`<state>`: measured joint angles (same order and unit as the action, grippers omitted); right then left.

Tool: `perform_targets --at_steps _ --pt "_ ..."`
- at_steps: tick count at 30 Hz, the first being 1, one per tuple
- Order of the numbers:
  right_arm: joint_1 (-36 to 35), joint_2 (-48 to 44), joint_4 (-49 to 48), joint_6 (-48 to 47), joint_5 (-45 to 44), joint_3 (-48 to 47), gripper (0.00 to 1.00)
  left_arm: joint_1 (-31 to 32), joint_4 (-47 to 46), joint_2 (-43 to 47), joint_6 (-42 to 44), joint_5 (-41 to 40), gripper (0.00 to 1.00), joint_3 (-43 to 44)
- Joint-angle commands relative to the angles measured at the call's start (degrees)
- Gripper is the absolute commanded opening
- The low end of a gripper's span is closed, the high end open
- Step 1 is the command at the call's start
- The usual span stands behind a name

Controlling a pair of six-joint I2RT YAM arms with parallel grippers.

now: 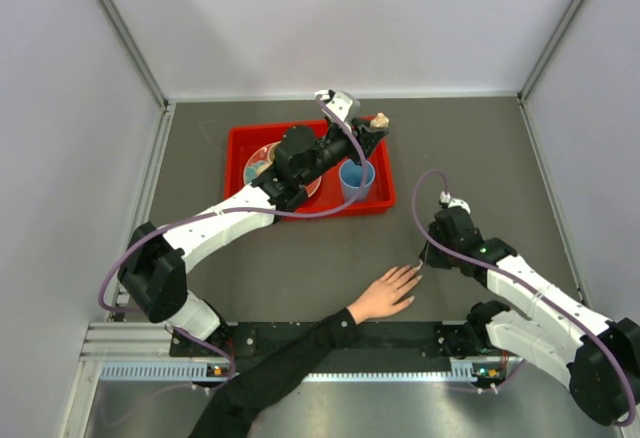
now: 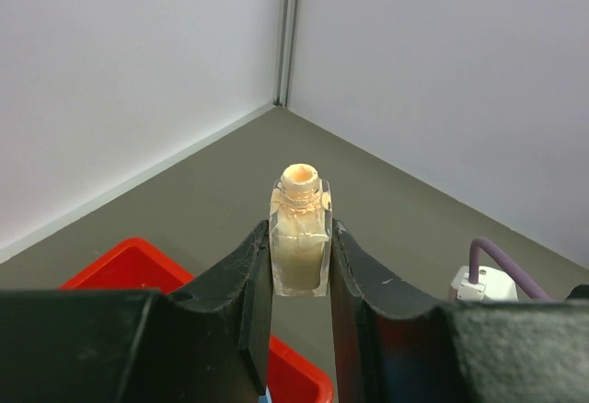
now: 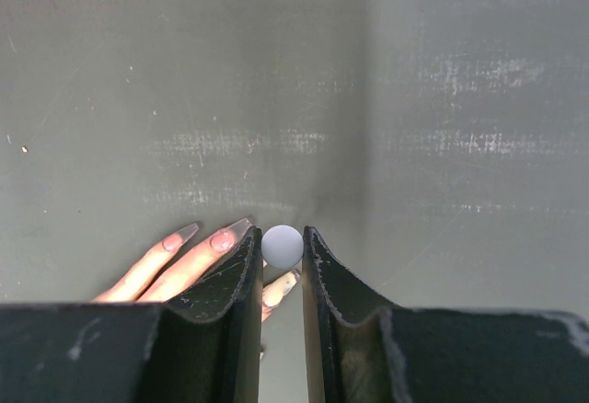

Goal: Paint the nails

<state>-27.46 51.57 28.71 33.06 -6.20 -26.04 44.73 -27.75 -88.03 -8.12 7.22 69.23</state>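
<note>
A light-skinned hand (image 1: 385, 293) in a black sleeve lies flat on the table near the front edge, fingers spread towards the right. Its long pale nails (image 3: 224, 240) show in the right wrist view, two left of my fingers and one (image 3: 281, 288) between them. My right gripper (image 3: 281, 254) is shut on a round grey brush cap (image 3: 282, 247) and hovers right over the fingertips (image 1: 415, 272). My left gripper (image 2: 301, 270) is shut on an open bottle of pale beige polish (image 2: 301, 237) and holds it upright above the red tray's back right corner (image 1: 378, 121).
A red tray (image 1: 235, 140) at the back middle holds a blue cup (image 1: 357, 180) and a round plate (image 1: 262, 163). Grey walls close in the table on three sides. A purple cable (image 1: 420, 193) loops beside the right arm.
</note>
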Motion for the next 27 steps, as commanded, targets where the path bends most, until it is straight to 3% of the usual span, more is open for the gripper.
perform_targets --at_steps 1,27 --pt "1.0 0.3 -2.2 -0.4 -0.4 -0.9 0.00 -0.3 -2.5 1.8 -0.8 0.8 0.00 1.7" --pt "1.7 0.7 -2.9 -0.7 -0.3 -0.8 0.00 -0.3 -2.7 1.4 -1.0 0.7 0.00 1.7"
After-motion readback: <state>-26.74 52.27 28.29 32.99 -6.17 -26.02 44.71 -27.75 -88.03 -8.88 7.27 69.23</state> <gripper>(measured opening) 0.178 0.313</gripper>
